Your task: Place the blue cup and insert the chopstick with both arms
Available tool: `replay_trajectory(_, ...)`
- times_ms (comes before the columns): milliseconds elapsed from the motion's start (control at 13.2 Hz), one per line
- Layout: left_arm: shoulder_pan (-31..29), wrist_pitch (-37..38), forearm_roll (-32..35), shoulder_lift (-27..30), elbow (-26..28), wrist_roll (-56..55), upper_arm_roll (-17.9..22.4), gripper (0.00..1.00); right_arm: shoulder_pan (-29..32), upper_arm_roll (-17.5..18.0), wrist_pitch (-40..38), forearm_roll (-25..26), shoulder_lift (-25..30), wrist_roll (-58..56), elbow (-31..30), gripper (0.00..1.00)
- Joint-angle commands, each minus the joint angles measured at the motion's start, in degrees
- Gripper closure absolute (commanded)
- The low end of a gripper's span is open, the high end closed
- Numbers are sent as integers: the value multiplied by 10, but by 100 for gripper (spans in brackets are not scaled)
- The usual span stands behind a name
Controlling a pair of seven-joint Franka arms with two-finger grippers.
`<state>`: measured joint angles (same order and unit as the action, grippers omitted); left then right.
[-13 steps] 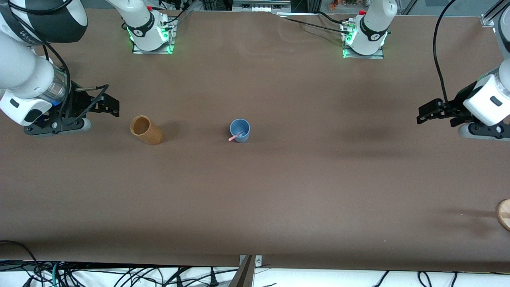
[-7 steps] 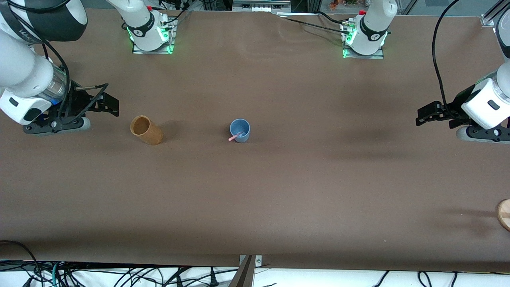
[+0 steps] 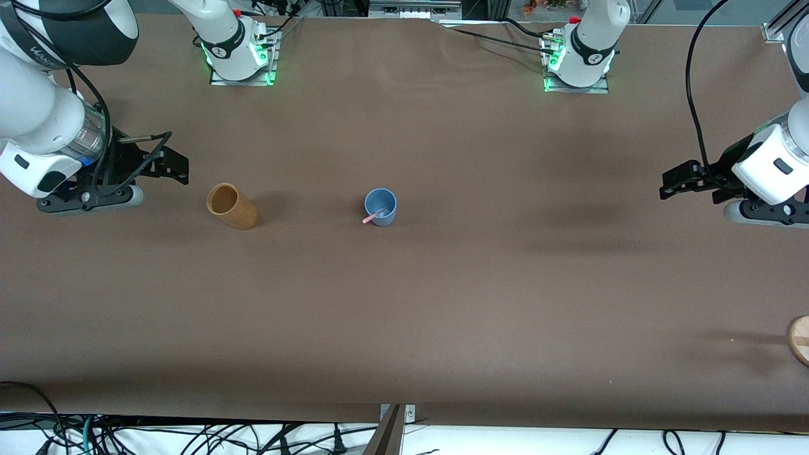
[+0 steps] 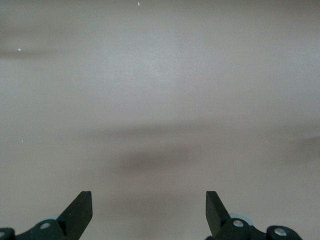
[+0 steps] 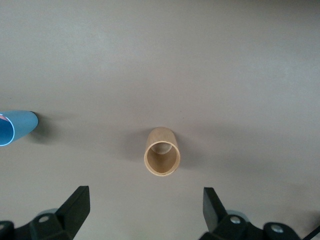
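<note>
1. The blue cup (image 3: pixel 380 206) stands mid-worktop, the chopstick (image 3: pixel 373 217) leaning inside it.
2. Right gripper (image 3: pixel 169 167), fingers spread, hangs toward its end, somewhat closer to the cup.
3. Left gripper (image 3: pixel 677 181), fingers spread, waits over the opposite end.

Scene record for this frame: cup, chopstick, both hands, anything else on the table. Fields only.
blue cup: upright, mid-table, nothing gripping it
chopstick: in the blue cup, leaning on its rim, tip sticking out
tan holder: upright, apart from the cup, toward the right arm's end
right hand: open, empty, over the table near the tan holder
left hand: open, empty, over bare table at the left arm's end
wooden disc: partly cut off at the view's edge, nearer the front camera than the left hand
</note>
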<state>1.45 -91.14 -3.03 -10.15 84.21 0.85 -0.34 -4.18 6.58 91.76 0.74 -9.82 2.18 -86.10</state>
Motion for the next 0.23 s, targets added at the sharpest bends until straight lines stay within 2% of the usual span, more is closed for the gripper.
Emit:
replay_trajectory(0,-3,3,11,4,-5,12,-4,0,2,-1,-2,-7,23,-11,-22,0)
replay_trajectory(152,-3,3,11,4,-5,13,-4,0,2,-1,-3,-7,28,-9,-29,0)
